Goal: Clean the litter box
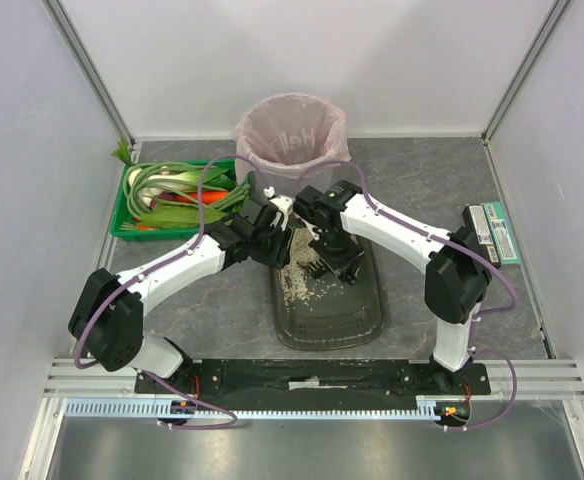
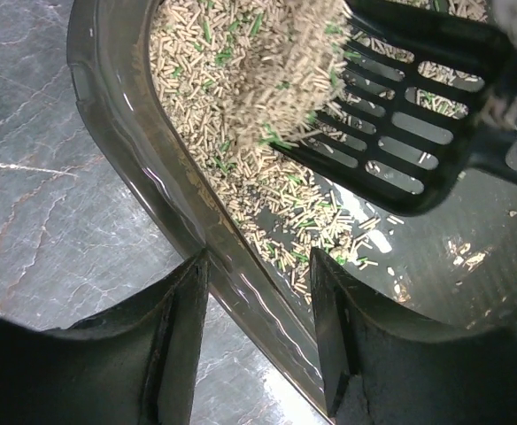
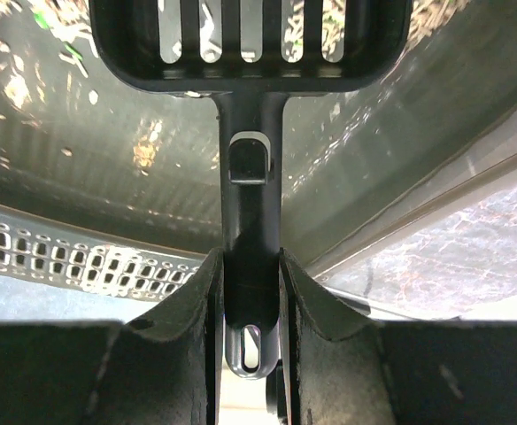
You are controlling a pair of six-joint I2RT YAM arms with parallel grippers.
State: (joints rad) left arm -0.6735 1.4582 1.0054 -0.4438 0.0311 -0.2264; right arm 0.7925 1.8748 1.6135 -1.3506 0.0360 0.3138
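The dark olive-grey litter box [image 1: 357,320] lies on the table between my arms, with beige litter [image 1: 300,278] piled at its far left end. My left gripper [image 1: 270,238] is shut on the box's far left rim [image 2: 165,190]; in the left wrist view the gripper [image 2: 258,261] has one finger outside the wall and one inside. My right gripper [image 1: 337,262] is shut on the handle of a black slotted scoop [image 3: 250,53], which it holds over the box floor. In the left wrist view the scoop [image 2: 400,133] is tilted and carries litter [image 2: 241,80], with pellets falling off it.
A grey bin with a pink bag [image 1: 292,135] stands just behind the box. A green crate of vegetables [image 1: 172,195] sits at the back left. Flat packets [image 1: 494,232] lie at the right wall. White walls enclose the table on three sides.
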